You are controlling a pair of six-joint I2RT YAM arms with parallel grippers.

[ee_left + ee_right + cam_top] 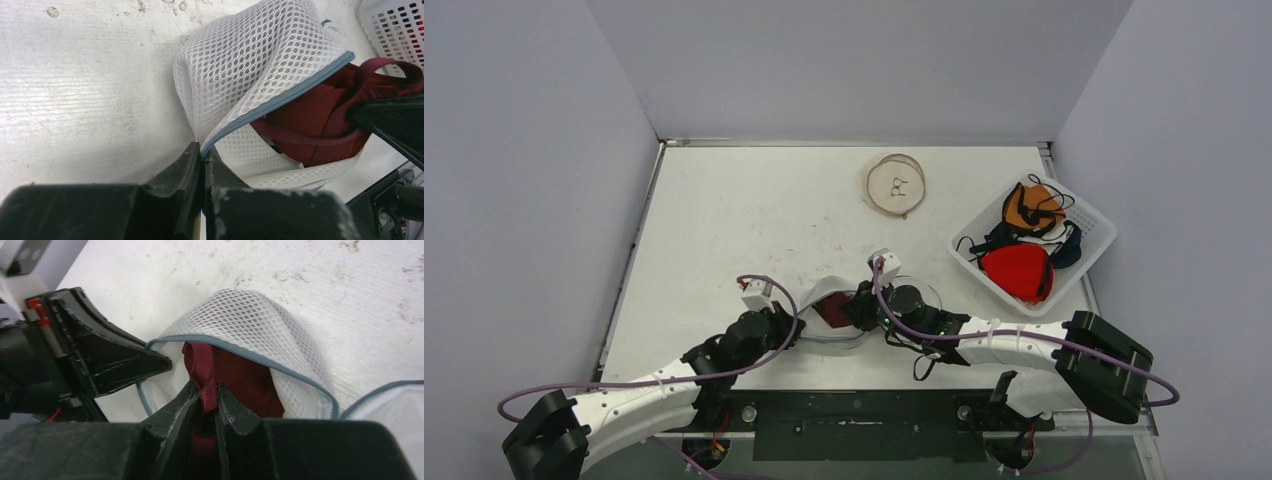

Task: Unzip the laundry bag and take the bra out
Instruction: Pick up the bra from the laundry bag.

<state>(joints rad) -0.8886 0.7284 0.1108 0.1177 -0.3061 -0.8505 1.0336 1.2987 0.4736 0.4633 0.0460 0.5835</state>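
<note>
Left gripper (202, 152): low at the near middle of the table, jaws pressed together on the grey zip edge (280, 102) of the laundry bag, right at the bag's corner.
Laundry bag (250, 55): white mesh, lying crumpled on the table between the two grippers, near the front edge, a little left of centre.
Bag's facing: the zip is undone and the mouth gapes to the right, toward the right gripper; the zip edge runs from the left gripper away to the right. The bag is too bunched up to tell its long axis.
Bra (240, 375): dark red, mostly inside the bag, with its strap and part of the fabric poking out of the mouth to the right.
Right gripper (205, 395): just right of the bag, fingers opening slightly around a fold of the bra's strap at the mouth.
Round pouch (895, 185): flat, tan-rimmed, far centre, well apart from the bag.
Basket (1104, 225): white, slotted, at the right edge, holding red (1016, 272), orange (1027, 207) and dark garments.
Table (724, 220): white, scuffed and speckled.
Walls (524, 150): plain pale grey, on three sides.
</note>
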